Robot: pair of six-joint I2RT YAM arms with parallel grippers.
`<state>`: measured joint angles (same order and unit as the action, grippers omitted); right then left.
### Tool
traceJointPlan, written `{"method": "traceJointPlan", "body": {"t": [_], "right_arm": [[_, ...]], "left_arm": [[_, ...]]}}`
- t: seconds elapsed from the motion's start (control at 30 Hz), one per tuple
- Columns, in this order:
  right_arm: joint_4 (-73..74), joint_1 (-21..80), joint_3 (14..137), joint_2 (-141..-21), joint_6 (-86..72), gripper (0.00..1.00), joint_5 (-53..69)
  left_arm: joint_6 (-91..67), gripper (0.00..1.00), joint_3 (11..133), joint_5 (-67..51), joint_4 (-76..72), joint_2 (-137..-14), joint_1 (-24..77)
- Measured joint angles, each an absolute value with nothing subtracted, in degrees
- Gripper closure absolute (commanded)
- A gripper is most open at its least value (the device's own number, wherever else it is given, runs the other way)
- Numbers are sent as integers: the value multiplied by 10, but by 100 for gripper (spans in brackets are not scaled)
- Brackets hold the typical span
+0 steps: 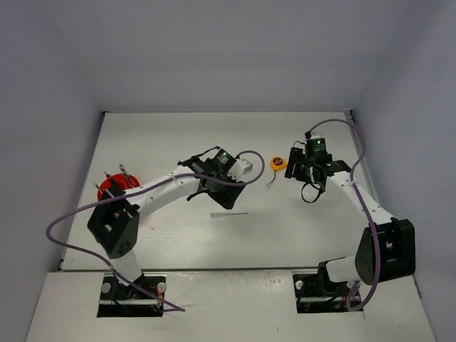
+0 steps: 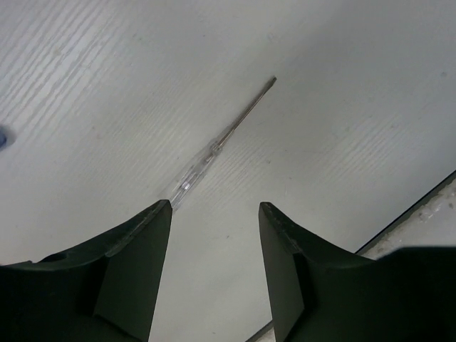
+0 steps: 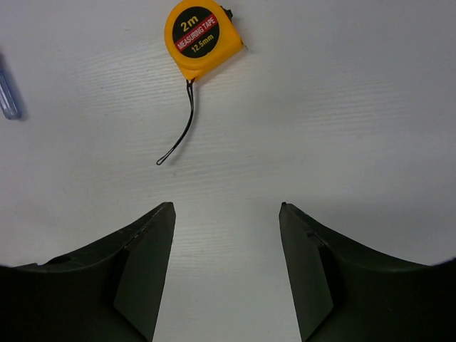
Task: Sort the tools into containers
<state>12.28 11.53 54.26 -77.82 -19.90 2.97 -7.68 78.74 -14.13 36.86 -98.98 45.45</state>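
At the left edge of the top view, the round orange-red tub (image 1: 112, 189) is seen on the table (image 1: 171, 135), partly hidden behind the left arm (image 1: 160, 189). A few thin tools (image 1: 124, 172) are seen standing up out of it, so part of the sorting is judged to be done; which compartments are filled cannot be told. Three things are found outside it. A slim screwdriver (image 2: 217, 142) with a clear handle and a thin metal shaft is laid flat near the middle of the top view, well apart from the tub. In the left wrist view its handle end is found just off the tip of the jaw at lower left, with the shaft running toward the upper right. The yellow tape measure (image 3: 201, 37) is placed at the upper centre of the right wrist view, its black cord (image 3: 188, 117) trailing down toward the jaws. The left gripper (image 2: 215, 206) is held with its jaws apart and nothing between them, close over the screwdriver. The right gripper (image 3: 226, 206) is likewise spread and empty, short of the tape measure. A bluish object (image 3: 7, 96) is cut off by the left edge of the right wrist view and cannot be named. At least three pick-ups and drops into the tub are judged to remain.
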Motion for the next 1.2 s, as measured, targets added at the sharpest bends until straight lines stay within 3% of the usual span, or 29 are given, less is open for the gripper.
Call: {"method": "traceJointPlan", "body": {"t": [0.3, 0.63, 0.83, 1.0, 1.2], "right_arm": [[123, 104, 521, -753, -211, 42, 44], [124, 104, 516, -740, -211, 42, 49], [124, 102, 516, -740, -211, 42, 49], [124, 102, 516, -740, -210, 42, 50], [124, 102, 516, -740, -210, 43, 50]], "left_arm": [[-12, 52, 858, -135, 407, -1125, 488], [28, 57, 865, -125, 444, -1163, 487], [31, 72, 877, -116, 451, -1173, 487], [30, 100, 879, -106, 451, -1175, 487], [27, 100, 877, -77, 445, -1171, 487]]}}
